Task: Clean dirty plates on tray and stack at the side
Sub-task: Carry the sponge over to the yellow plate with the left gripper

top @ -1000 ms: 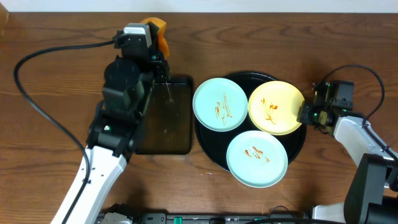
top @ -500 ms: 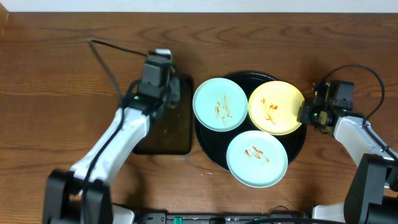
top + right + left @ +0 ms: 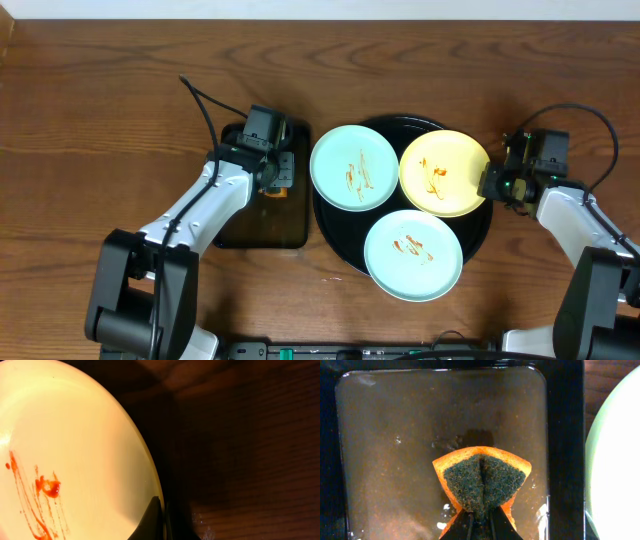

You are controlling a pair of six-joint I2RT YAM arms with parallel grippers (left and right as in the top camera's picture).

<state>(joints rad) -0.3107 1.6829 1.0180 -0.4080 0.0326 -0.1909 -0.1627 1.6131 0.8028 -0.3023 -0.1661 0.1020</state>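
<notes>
— What's on the desk [image 3: 100, 80]?
— The tray [image 3: 478, 237], a small tray [image 3: 260, 222] just left of it, and three smeared plates [image 3: 413, 255] lying on the tray.
— The pincers?
— Left of the tray, the left pincer [image 3: 480, 516] clamps a folded sponge [image 3: 482, 480]. At the tray's right edge, the right pincer [image 3: 160, 516] is closed at the yellow plate [image 3: 445, 173]'s rim.

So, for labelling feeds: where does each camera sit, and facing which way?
Overhead: above the table, straight down on the round tray; both arms show.
Left wrist: on that arm, facing down past the left gripper at its sponge.
Right wrist: on that arm, past the shut right gripper at the yellow plate.
Shared: overhead also shows that plate.
</notes>
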